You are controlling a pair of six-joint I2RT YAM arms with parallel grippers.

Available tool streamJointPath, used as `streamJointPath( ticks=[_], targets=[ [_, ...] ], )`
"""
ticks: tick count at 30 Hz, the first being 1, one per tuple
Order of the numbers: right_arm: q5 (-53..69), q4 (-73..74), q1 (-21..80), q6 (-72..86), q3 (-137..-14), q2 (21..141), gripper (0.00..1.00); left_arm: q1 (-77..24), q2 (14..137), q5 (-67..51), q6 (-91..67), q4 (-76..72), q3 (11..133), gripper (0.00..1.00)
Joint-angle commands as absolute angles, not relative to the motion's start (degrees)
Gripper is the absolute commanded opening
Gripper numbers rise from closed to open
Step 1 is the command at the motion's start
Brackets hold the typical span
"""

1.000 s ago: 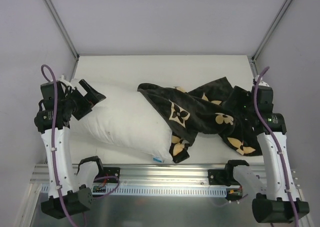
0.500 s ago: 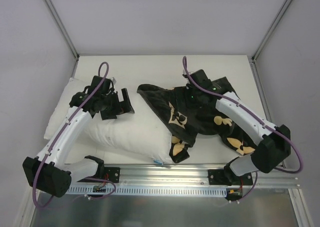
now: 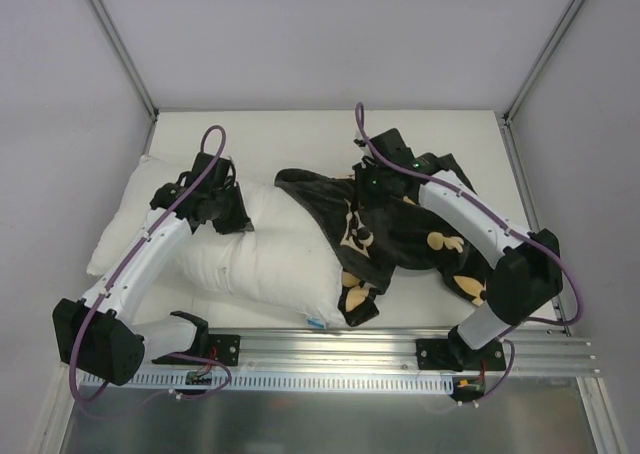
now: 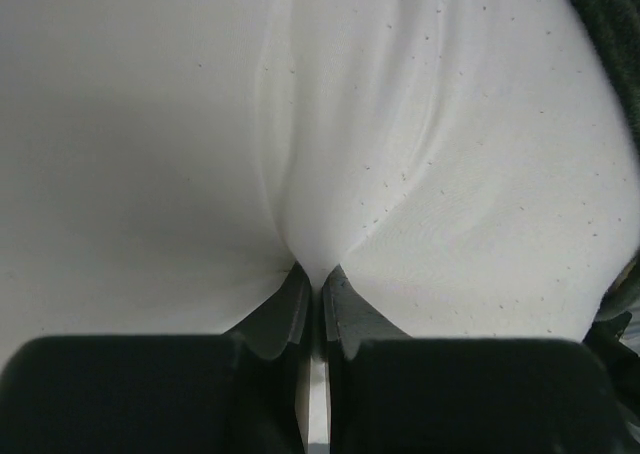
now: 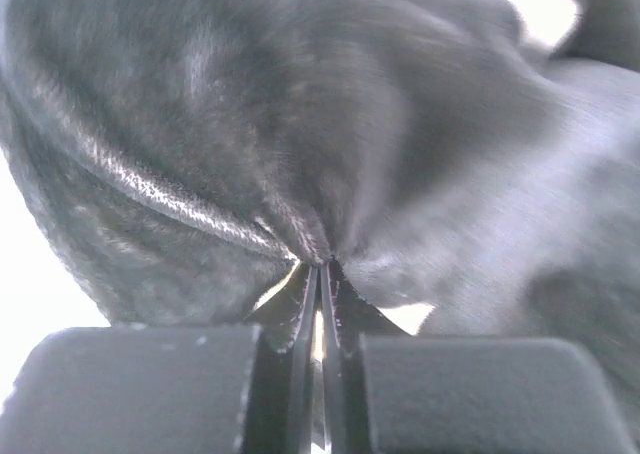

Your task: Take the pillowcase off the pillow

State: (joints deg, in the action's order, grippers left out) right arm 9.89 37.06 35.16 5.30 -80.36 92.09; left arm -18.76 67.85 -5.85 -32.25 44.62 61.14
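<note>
Nearest, an aluminium rail (image 3: 330, 352) runs along the near edge of the table (image 3: 300, 134). Just beyond it the pillow (image 3: 275, 264) lies across the table, its left part bare and white, with a small blue tag (image 3: 316, 321) showing at its near edge. Its right end is covered by the pillowcase (image 3: 410, 236), whose black, flower-printed fabric is bunched over that end and spreads rightward over the table. The left hand (image 3: 232, 214) is pressed down on the bare upper left part of the pillow, its fingers closed and pinching a small fold of the white cloth between the tips. Farther back and to the right, the right hand (image 3: 368, 186) is down on the far part of the pillowcase, its fingers clamped together on a ridge of the black fabric.
</note>
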Motion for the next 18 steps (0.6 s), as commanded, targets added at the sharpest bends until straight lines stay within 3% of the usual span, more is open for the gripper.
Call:
streamJointPath(
  ticks=[1,9,18],
  targets=[
    [5.98,36.47,27.18,8.60,-77.88,85.27,0.01,-17.94,66.19,-3.95,-32.08,44.65,62.22,0.00],
    [5.89,36.47,1.54,11.77,-73.74,72.26,0.01,-5.81,62.93,-12.21,-28.92,44.91,62.66,0.00],
    [1.59,37.44,-14.31,18.10,-83.04,64.43,0.01,-3.60,68.55,-13.54,-33.47,45.53,79.26,0.00]
  ],
)
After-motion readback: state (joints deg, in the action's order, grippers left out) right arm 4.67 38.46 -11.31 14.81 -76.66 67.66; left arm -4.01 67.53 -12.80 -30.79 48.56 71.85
